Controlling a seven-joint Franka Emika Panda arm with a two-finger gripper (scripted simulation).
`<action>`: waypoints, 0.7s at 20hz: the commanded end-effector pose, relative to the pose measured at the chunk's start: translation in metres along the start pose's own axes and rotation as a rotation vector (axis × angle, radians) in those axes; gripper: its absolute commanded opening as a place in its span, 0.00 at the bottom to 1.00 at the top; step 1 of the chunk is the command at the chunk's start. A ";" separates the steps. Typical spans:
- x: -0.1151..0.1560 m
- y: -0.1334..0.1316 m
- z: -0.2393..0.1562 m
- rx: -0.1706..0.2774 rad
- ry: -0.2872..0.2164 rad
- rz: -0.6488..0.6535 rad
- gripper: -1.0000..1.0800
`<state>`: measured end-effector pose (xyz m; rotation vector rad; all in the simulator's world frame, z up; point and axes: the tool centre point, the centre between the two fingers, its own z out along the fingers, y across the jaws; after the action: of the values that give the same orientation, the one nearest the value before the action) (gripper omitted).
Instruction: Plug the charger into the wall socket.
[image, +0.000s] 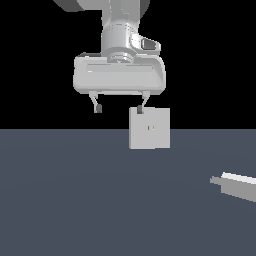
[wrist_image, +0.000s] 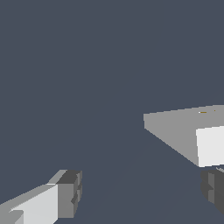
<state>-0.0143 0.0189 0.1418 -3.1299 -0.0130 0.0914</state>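
Exterior view: I have the claw (image: 120, 108) hanging high with its fingers spread wide and nothing between them, not yet near the charger (image: 235, 184), which lies on the table (image: 75, 200) well off toward the exterior view's right, partly cut by the frame edge. I judge the grasp not begun. The wall socket (image: 149, 128) stands upright mid-scene, holes barely legible; one fingertip overlaps its top corner, contact unclear.

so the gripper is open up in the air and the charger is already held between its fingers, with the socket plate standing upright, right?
Not quite: the gripper is open and raised, but nothing is between its fingers. The exterior view shows the charger lying on the floor at that view's right edge. The wall socket does stand upright.
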 end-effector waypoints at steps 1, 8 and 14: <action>0.000 0.000 0.000 0.000 0.000 0.000 0.96; -0.005 0.004 0.002 0.000 0.004 -0.026 0.96; -0.018 0.015 0.008 -0.001 0.012 -0.088 0.96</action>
<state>-0.0289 0.0069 0.1359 -3.1266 -0.1243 0.0750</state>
